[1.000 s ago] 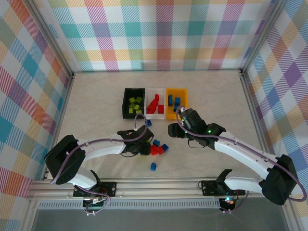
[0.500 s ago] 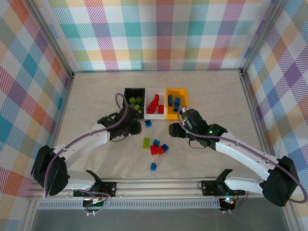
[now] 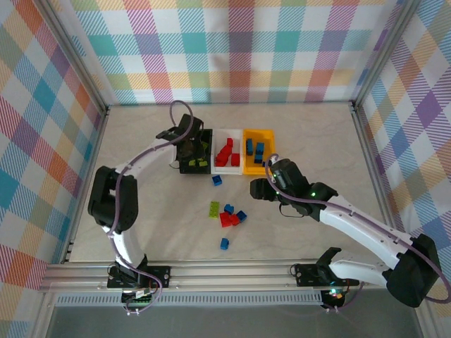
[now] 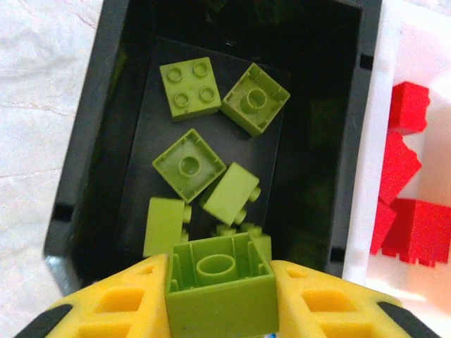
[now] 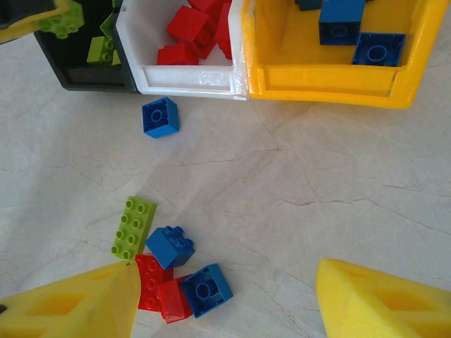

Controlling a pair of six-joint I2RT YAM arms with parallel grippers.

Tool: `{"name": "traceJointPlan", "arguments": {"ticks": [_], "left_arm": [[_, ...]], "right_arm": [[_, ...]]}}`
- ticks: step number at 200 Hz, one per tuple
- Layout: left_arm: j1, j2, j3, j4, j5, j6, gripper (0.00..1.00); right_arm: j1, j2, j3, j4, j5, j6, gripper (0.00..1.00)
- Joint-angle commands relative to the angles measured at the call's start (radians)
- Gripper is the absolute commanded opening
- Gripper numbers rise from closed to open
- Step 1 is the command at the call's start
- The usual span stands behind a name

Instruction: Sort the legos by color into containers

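The left hand is clamped on a lime green brick, hollow side up, above the near end of the black bin, where several green bricks lie. Next to the black bin stands the white bin with red bricks, then the orange-yellow bin with blue bricks. The right hand hangs spread wide, gripping nothing, over loose legos on the tabletop, nearer than the black bin.

Small lime-green plastic bricks: smooth, glossy; black rectangular plastic bin: shiny walls, duller floor; pale marbled tabletop: matt, finely veined; silver metal front rail: smooth, brushed-looking.
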Motion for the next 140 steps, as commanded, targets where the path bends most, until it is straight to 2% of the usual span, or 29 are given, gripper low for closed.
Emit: {"name": "traceJointPlan", "arguments": {"ticks": [1, 18, 41, 60, 86, 101, 140], "left_arm": [[0.022, 0.040, 0.090, -0.041, -0.021, 0.014, 0.43], [0.021, 0.042, 0.099, -0.038, -0.010, 0.011, 0.57], [0.018, -0.005, 0.081, -0.026, 0.016, 0.009, 0.76], [0.006, -0.075, 0.044, -0.012, 0.042, 0.007, 0.87], [-0.025, -0.221, -0.070, 0.031, 0.091, -0.014, 0.96], [-0.049, -0.309, -0.147, 0.046, 0.114, -0.025, 1.00], [-0.104, -0.554, -0.396, 0.065, 0.142, -0.080, 1.00]], "right_arm": [[-0.010, -0.017, -0.017, -0.001, -0.026, 0.015, 0.71], [-0.009, -0.010, -0.024, 0.001, -0.038, 0.013, 0.75], [-0.008, 0.019, -0.029, 0.007, -0.060, -0.003, 0.75], [-0.005, 0.059, -0.026, 0.015, -0.092, -0.013, 0.75], [0.012, 0.135, -0.021, 0.015, -0.117, -0.020, 0.75], [0.041, 0.184, -0.022, 0.018, -0.120, -0.030, 0.71], [0.128, 0.304, -0.008, -0.001, -0.105, -0.062, 0.63]]}}
